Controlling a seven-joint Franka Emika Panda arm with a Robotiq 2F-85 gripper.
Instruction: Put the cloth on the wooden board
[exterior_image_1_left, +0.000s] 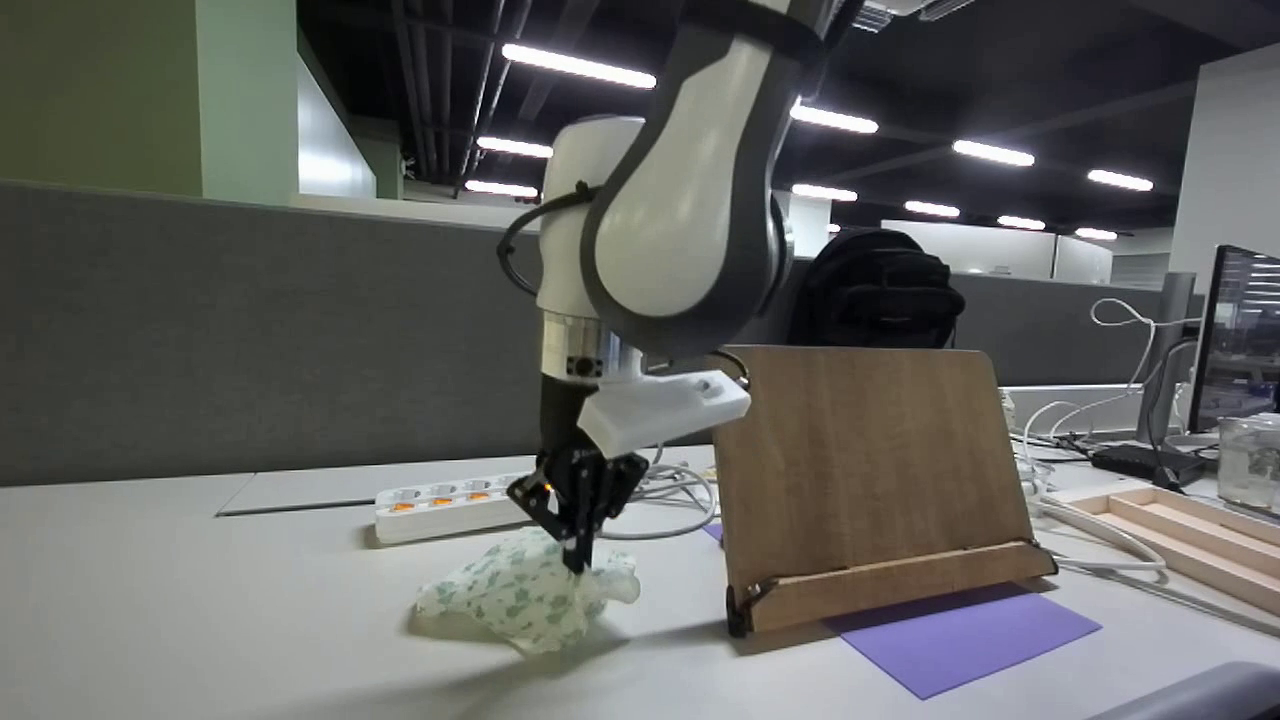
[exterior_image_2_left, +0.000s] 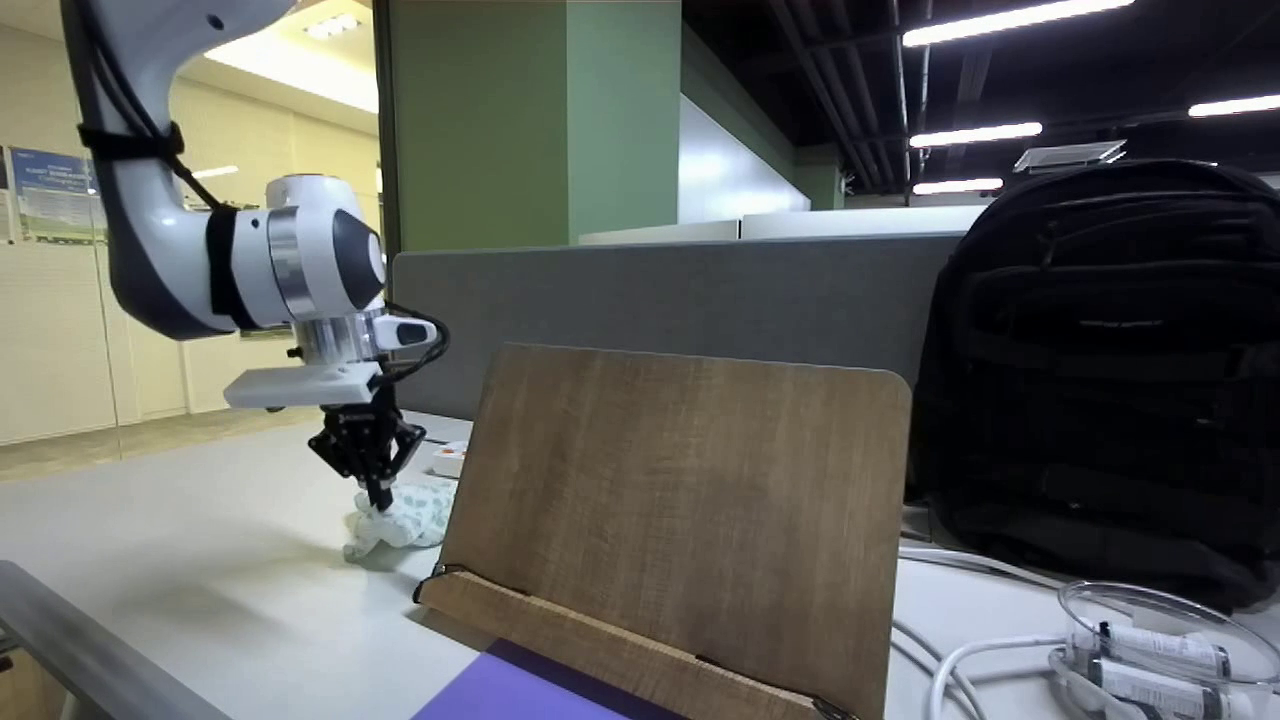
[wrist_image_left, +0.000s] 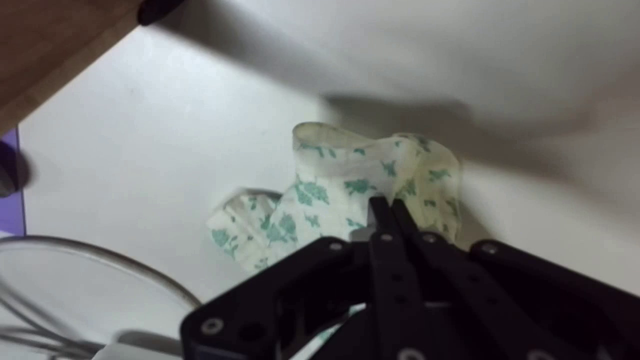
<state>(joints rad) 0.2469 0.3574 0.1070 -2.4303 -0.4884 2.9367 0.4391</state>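
The cloth, white with green leaf prints, is crumpled on the white table in both exterior views (exterior_image_1_left: 500, 592) (exterior_image_2_left: 418, 512) and fills the middle of the wrist view (wrist_image_left: 325, 192). My gripper (exterior_image_1_left: 577, 562) points down into the cloth. It also shows in an exterior view (exterior_image_2_left: 380, 498). In the wrist view its fingertips (wrist_image_left: 389, 204) are nearly together, with cloth bunched at them; the pinched part is hidden. The wooden board (exterior_image_1_left: 870, 470) leans upright on its stand beside the cloth, with a ledge at its bottom. It also shows in an exterior view (exterior_image_2_left: 690, 510) and the wrist view (wrist_image_left: 45, 45).
A purple sheet (exterior_image_1_left: 965, 640) lies under the front of the board. A white power strip (exterior_image_1_left: 450, 508) and loose cables (exterior_image_1_left: 680, 495) lie behind the cloth. A black backpack (exterior_image_2_left: 1090, 380) stands behind the board. A wooden tray (exterior_image_1_left: 1185, 540) and a clear container (exterior_image_2_left: 1165, 650) are to the right of the board.
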